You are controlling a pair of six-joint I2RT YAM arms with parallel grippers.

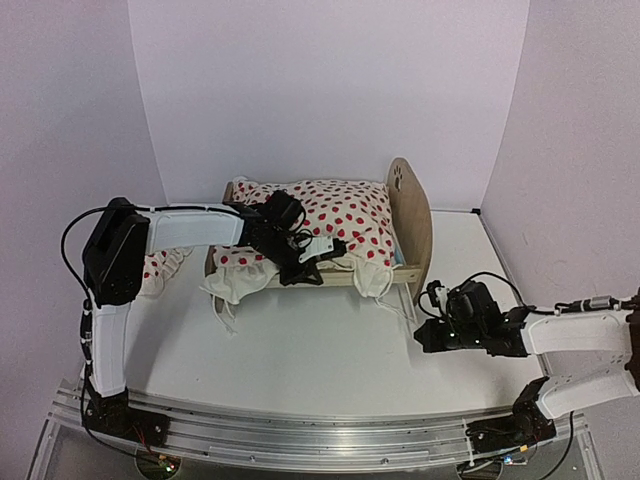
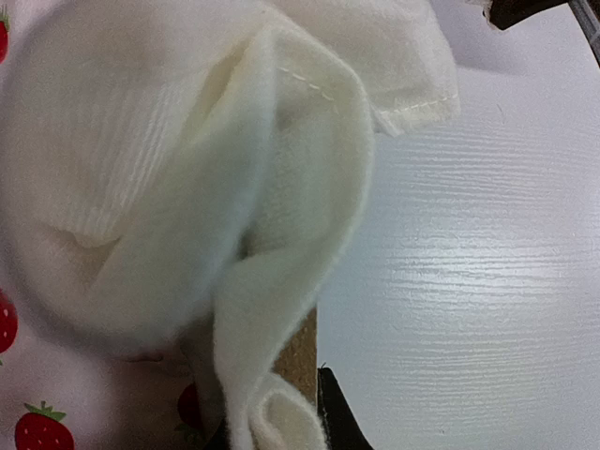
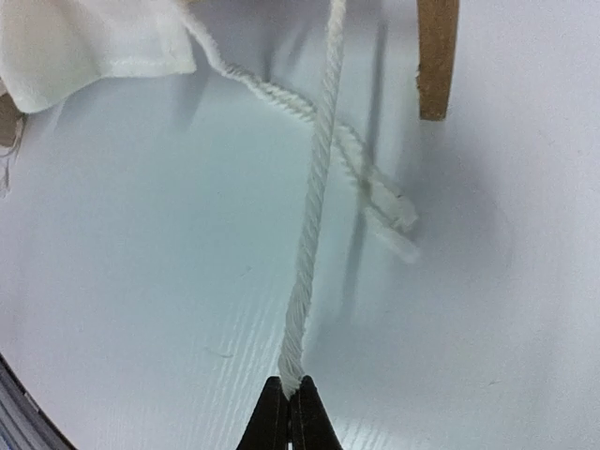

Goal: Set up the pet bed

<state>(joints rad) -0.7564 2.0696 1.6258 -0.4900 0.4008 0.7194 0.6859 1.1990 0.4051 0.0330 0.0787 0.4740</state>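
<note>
Left arm: I log it reaching from 9 o'clock to the bed's near rail, left claw (image 1: 303, 268) in bunched blanket (image 2: 141, 141); a hold cannot be told.
Right arm: low at 4 o'clock, right claw (image 3: 291, 386) closed on cord (image 3: 314, 206).
Bed (image 1: 410, 215): desk (image 1: 300, 350) centre, toward 12; headboard at 3, blanket-covered.

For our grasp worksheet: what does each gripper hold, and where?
The right gripper is shut on the white cord, pinching its near end. The left gripper sits in the white ruffle; a hold cannot be told.
</note>
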